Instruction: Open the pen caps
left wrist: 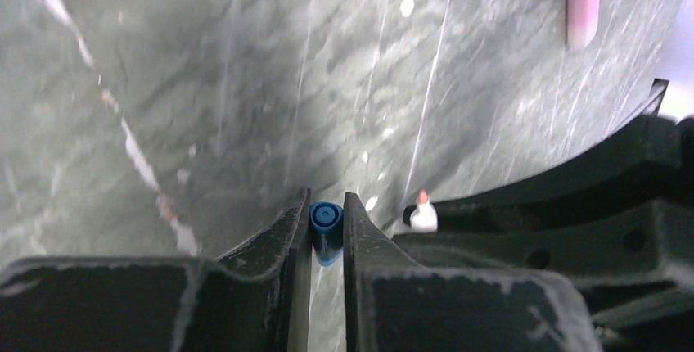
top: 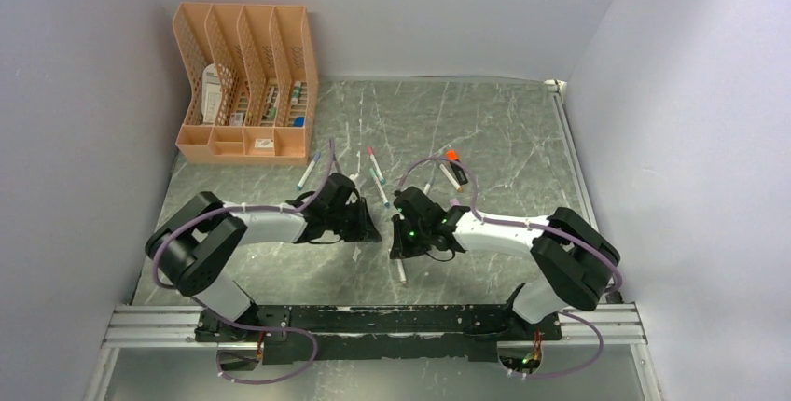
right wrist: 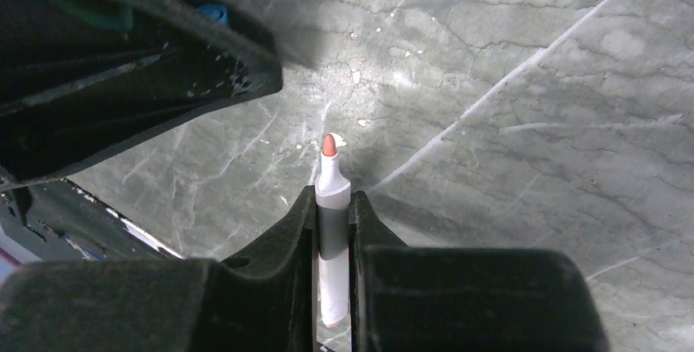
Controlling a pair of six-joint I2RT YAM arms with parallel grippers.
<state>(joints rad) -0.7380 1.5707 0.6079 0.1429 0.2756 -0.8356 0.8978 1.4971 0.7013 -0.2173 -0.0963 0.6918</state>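
Overhead and wrist views of a two-arm rig during pen uncapping.

**Table** [top: 504,131]: grey-green marbled top, walled by pale panels on three sides.

**File organiser** [top: 191,56]: peach plastic with four upright slots, standing at the far left corner. It holds cards and a few pens.

**Left arm** [top: 266,222] and **right arm** [top: 508,231]: both reach inward from their bases, so the wrists meet near the middle of the table, close together.

**Left gripper** [left wrist: 326,205]: the fingers stand narrow, pinched on a blue cap [left wrist: 326,218]. The cap's closed end faces the camera, and it is off its pen and raised above the table.

**Right gripper** [right wrist: 333,205]: the fingers are almost together, clamped on a white pen [right wrist: 332,241]. Its bare orange-red tip [right wrist: 329,146] points out past the fingertips toward the left gripper. The blue cap and this tip lie just beside each other without touching.

**Loose pens**: several lie on the table beyond the grippers, each with its cap on. One with a teal cap [top: 305,180] lies to the left, near the organiser. One with an orange cap [top: 451,155] lies to the right. Between them lie thin pens whose cap colours are too small to tell surely.
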